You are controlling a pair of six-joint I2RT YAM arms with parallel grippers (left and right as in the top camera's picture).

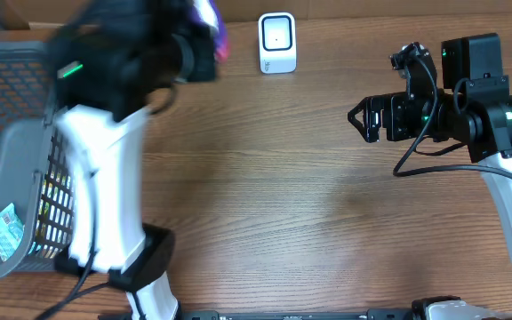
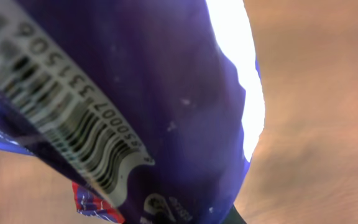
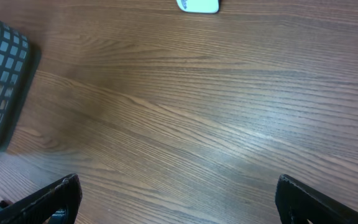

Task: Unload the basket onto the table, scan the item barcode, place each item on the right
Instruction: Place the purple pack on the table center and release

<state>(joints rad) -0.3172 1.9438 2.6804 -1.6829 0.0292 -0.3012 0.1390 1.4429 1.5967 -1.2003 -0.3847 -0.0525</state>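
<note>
while the purple packet (image 2: 179, 93) is clamped in the left gripper (image 1: 201, 44) above the table (image 1: 265, 196), just beside the white scanner (image 1: 276, 42), presentation is judged underway, and the barcode (image 2: 82, 140) must next be turned squarely toward the scanner; the right gripper (image 1: 361, 121) is held apart, empty.

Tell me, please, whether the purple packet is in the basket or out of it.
Out: the purple packet is held above the wooden table, well clear of the basket.
</note>
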